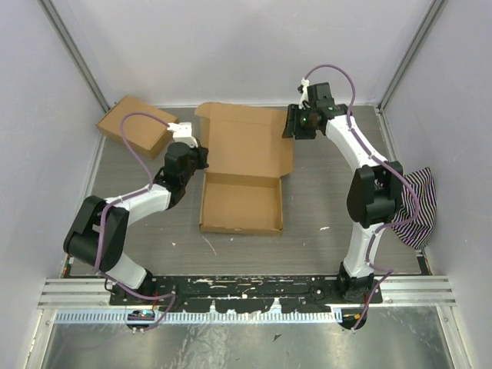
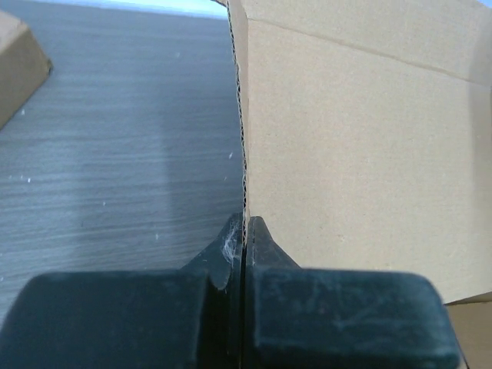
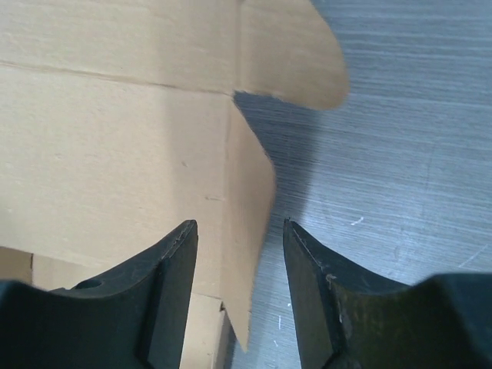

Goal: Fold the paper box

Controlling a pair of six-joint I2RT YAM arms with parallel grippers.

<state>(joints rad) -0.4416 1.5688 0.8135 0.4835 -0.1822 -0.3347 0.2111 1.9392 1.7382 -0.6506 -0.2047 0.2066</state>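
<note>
plain brown corrugated-cardboard paper box [image 1: 241,204] sits mid-table. Tray is nearer the arm bases, hinged lid open toward the back wall, long axis left-to-right. The left gripper [image 2: 244,231] is pinched closed on the lid's left edge. The right gripper [image 3: 238,224] has its jaws wide apart, straddling the lid's right side flap, no clamp. Grey wood-grain table [image 1: 323,200], white walls [image 1: 231,46]. Compact brown cardboard box [image 1: 134,125] far-left, striped cloth [image 1: 417,206] at right edge. No readable print.
</note>
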